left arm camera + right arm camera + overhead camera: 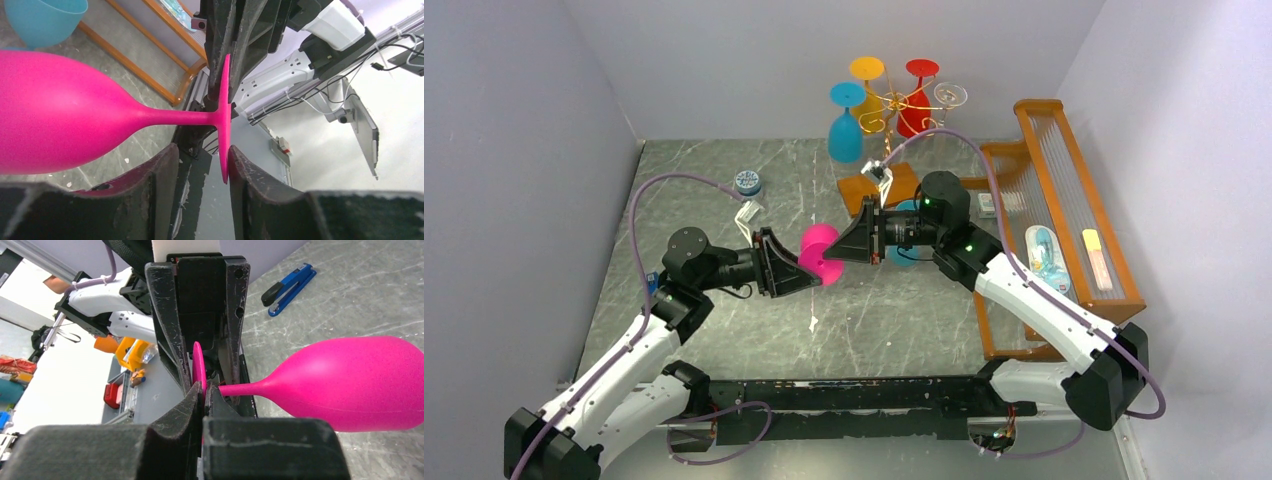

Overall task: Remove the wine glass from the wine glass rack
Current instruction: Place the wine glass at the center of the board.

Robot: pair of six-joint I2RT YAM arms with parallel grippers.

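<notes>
**Pink wine glass (817, 252) clear of the wine glass rack (886, 110), held upside down above the counter (894, 320).**
The right pincer (202, 395) is clamped on the foot disc, its arm stretched low and level. The left pincer (200, 165) faces it with fingers spread astride the same foot, not gripping it. This is probably a hand-over to regrip the glass.

Pink wine glass (817, 248) clear of the rack, upside down between both grippers.
Stem is running vertical; the right gripper (202, 390) is pinching the foot disc edge, and the left gripper (202, 160) is gaping around the same foot. The gold wire wine glass rack (889, 108) is standing upright beyond the right gripper.
</notes>
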